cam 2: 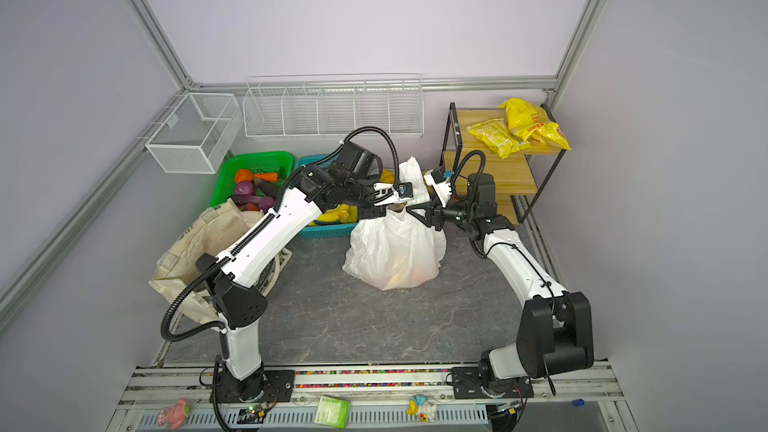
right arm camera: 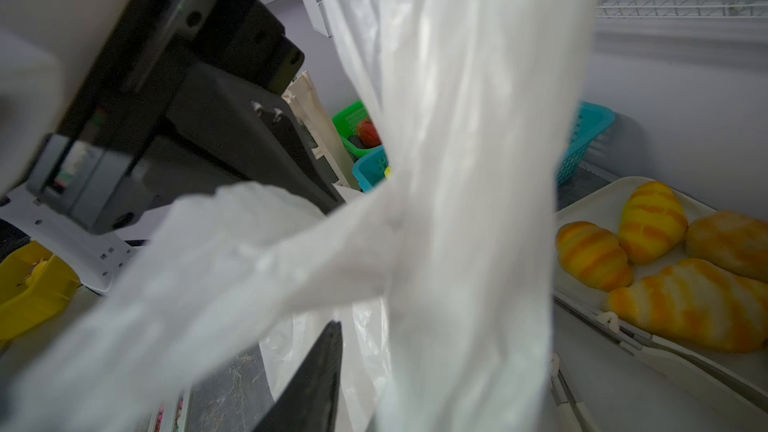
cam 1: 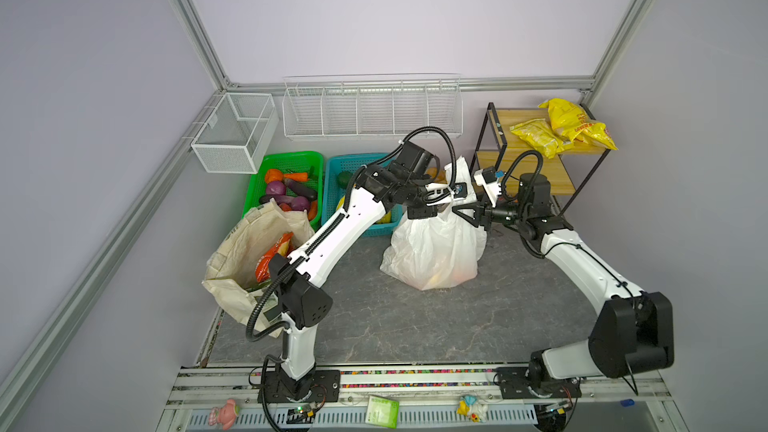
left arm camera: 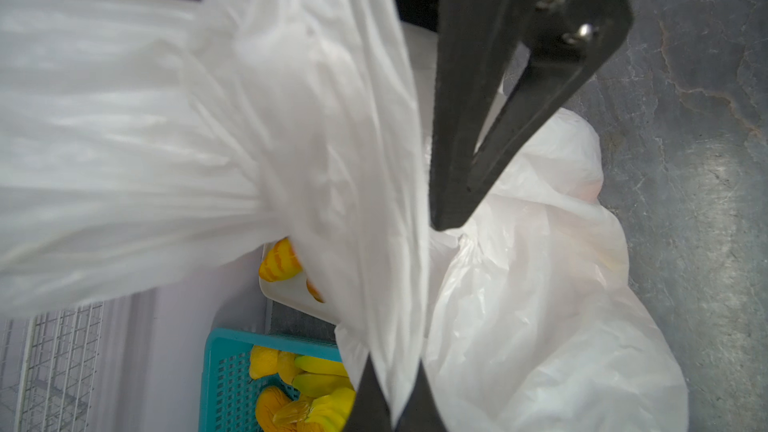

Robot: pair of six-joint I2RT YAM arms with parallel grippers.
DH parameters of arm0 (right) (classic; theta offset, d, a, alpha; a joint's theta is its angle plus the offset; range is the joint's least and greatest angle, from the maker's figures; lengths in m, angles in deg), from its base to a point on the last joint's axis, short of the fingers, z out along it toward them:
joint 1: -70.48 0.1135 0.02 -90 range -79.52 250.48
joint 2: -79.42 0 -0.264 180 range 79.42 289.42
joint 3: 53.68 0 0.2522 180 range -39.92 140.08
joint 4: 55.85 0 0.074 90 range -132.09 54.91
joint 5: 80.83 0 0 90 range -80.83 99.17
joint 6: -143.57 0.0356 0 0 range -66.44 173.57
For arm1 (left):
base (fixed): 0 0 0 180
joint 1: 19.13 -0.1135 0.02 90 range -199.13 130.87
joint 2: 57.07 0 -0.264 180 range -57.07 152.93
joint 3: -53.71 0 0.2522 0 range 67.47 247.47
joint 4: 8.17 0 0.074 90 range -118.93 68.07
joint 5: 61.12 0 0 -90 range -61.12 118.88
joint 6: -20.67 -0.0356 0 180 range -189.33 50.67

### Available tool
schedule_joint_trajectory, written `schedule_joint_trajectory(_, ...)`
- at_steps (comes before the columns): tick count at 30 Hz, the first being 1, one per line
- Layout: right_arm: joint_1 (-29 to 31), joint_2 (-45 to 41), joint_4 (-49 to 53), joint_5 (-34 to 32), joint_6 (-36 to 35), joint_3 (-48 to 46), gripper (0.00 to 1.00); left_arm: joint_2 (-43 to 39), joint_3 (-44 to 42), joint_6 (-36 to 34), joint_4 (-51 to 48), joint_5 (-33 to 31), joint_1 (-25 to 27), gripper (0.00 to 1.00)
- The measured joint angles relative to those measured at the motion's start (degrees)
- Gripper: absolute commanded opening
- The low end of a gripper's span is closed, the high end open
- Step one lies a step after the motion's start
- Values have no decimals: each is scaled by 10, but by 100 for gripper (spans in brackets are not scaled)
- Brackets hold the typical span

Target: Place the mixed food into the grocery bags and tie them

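The white plastic grocery bag (cam 1: 432, 251) (cam 2: 395, 255) stands mid-table, and an orange fruit (cam 1: 457, 274) shows faintly through its side. My left gripper (cam 1: 422, 211) (left arm camera: 395, 392) is shut on one twisted handle (left arm camera: 332, 160) above the bag's mouth. My right gripper (cam 1: 467, 216) (cam 2: 422, 214) faces it from the right, open. One right finger (right arm camera: 316, 380) stands apart from the other handle strand (right arm camera: 457, 160), which drapes in front and hides the second finger. The cream tote (cam 1: 249, 243) (cam 2: 195, 243) sits at the left with a red snack packet (cam 1: 274, 255) inside.
A green basket (cam 1: 307, 157) of vegetables and a teal basket (cam 1: 332, 168) of yellow fruit stand behind the bags. A tray (right arm camera: 602, 197) of croissants (right arm camera: 652, 226) lies beside the plastic bag. Yellow packets (cam 1: 569, 126) rest on the wooden shelf (cam 1: 528, 118) at back right.
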Motion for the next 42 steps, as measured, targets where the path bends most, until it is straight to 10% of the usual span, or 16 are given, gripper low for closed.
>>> schedule_joint_trajectory(32, 33, -17, -121, -15, 68, -28, 57, 34, 35, -25, -23, 8, 3, 0)
schedule_joint_trajectory(42, 33, -17, -130, -40, 83, -32, 18, 34, 35, -27, -23, 0, 3, 0)
